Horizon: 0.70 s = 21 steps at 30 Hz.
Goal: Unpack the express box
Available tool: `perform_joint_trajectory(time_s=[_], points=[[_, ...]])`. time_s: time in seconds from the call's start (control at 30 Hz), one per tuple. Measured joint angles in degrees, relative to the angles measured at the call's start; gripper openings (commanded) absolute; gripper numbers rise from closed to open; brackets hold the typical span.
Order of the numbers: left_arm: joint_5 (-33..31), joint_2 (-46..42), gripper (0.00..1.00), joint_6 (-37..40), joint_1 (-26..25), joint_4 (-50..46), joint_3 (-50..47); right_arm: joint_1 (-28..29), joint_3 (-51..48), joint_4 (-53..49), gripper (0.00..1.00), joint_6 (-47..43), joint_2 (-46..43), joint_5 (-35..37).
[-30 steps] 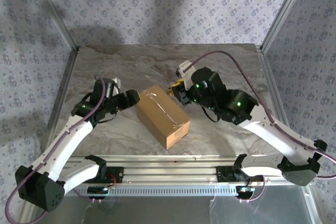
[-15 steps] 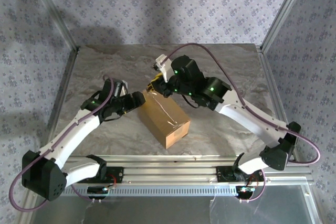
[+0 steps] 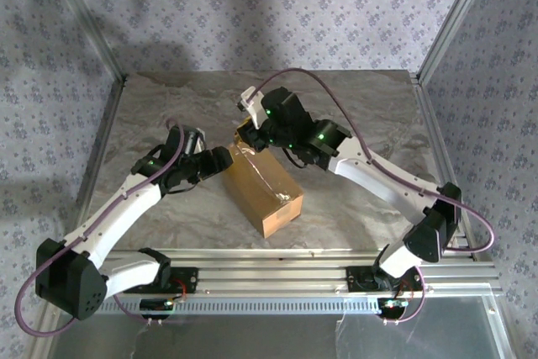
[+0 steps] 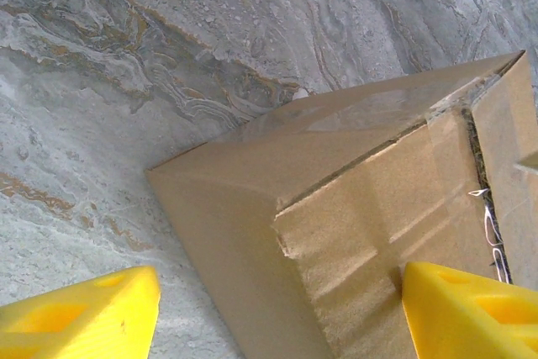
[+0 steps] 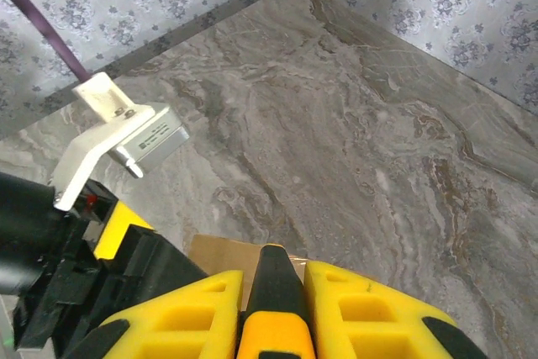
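The far end of the slanted express box (image 3: pixel 265 187) is met by the right claw (image 3: pixel 250 137), pinching a knife (image 5: pixel 271 292), and the spread left claw (image 3: pixel 224 157).

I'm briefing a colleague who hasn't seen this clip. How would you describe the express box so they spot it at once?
On the grey marbled table, look at the middle, between the left arm and the right arm. The express box lies there, slanted to the table's edges. It is the only brown cardboard thing, by far the largest, with clear tape along its top.
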Motion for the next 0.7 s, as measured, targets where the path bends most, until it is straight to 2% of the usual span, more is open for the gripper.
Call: perform_joint_trajectory(time_s=[0.7], points=[[0.0,0.0,0.75,-0.1,0.0,0.0,0.0,0.0,0.2,1.1,0.00,-0.9,2.2,1.7]])
